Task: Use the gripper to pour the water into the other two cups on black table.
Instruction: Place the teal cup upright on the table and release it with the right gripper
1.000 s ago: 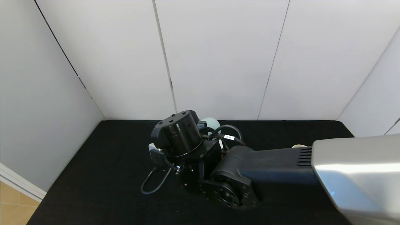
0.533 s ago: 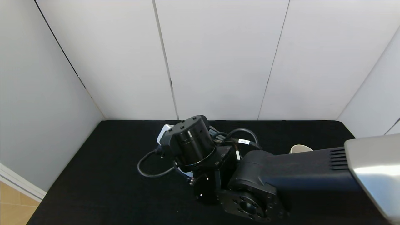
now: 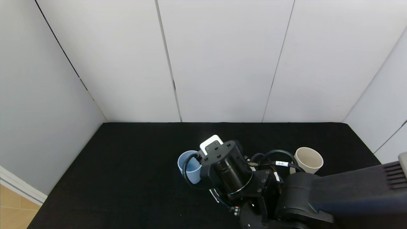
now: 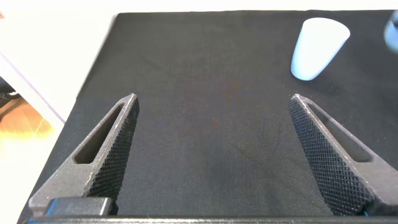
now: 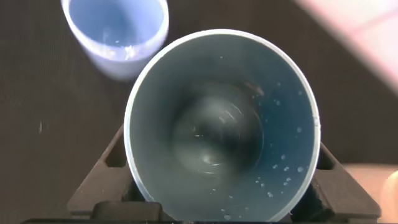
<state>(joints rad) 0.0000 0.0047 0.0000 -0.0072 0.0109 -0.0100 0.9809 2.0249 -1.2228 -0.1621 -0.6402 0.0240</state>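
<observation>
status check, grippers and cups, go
Right gripper shut on teal cup, beside light blue cup. Left gripper open, idle. Beige cup partly hidden by the right arm's cables.

The head camera looks down on the black worktop [image 3: 127,165]; both wrist cameras sit close above it, and all three share the blue cup [image 3: 189,166].

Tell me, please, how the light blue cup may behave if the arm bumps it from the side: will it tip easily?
Probably yes. The light blue cup stands upright on its narrow end, its mouth wider, so it looks top-heavy. It seems to hold only a little water, so it is likely light. The black table cloth may grip its foot, favouring tipping over sliding.
</observation>
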